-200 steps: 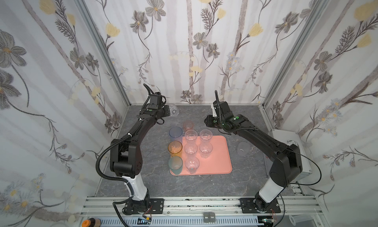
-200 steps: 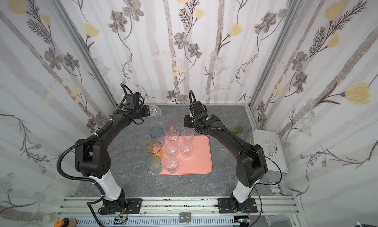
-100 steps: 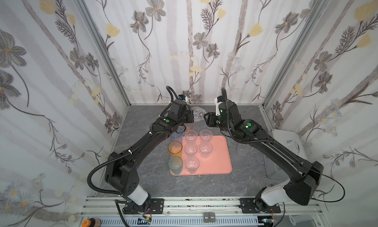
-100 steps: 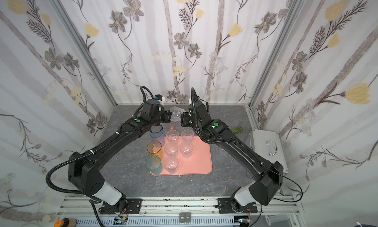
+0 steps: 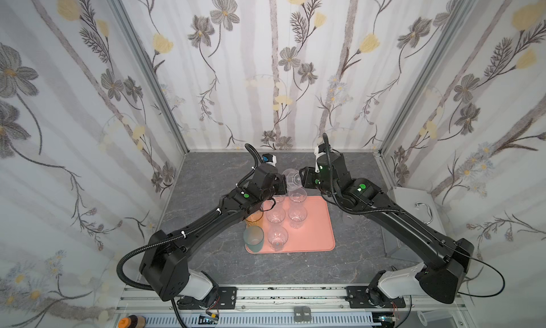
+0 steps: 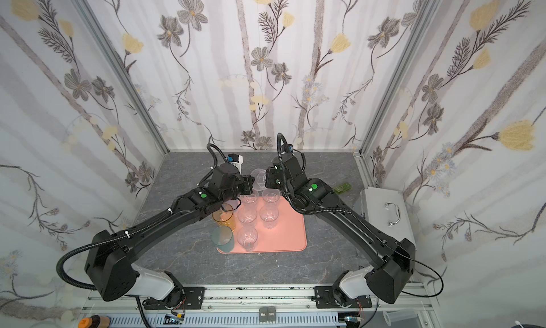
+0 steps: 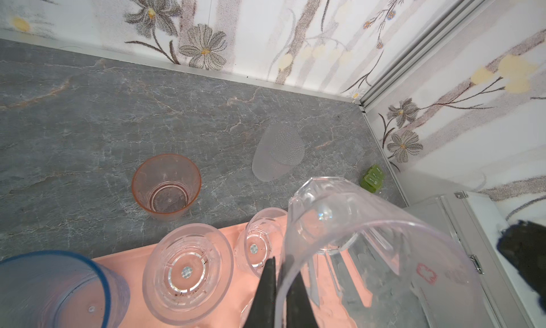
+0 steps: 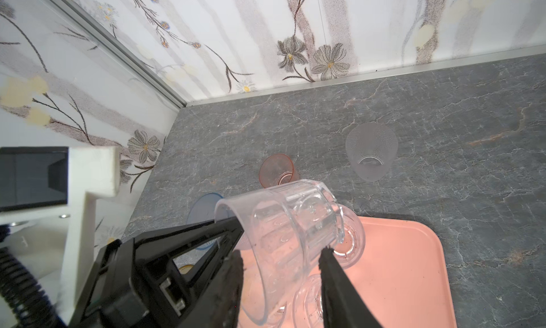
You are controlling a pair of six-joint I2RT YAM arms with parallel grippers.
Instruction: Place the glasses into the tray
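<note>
In both top views the clear glass [image 5: 291, 178] hung on its side in the air above the tray's [image 5: 320, 223] far edge, between the left pincer [image 5: 282, 188] and the right pincer [image 5: 302, 179]. Several glasses [image 6: 247, 215] stood on the tray's left half, and its right half was bare.

In the left wrist view the left pincer [image 7: 282, 271] was clamped on the glass's rim. A pink glass [image 7: 167, 186] and a frosted glass [image 7: 279, 152] waited on the tabletop [image 7: 88, 105], with a green block [image 7: 373, 177] and a metal box [image 7: 472, 223] beyond.

In the right wrist view the right pincer's [image 8: 280, 255] jaws stood apart, one on each side of the glass's body, with no squeeze visible. This looked like a handover. The right pincer should close squarely on the body before the left lets go, then turn the glass upright over the bare half. The standing glasses directly beneath left little room.
</note>
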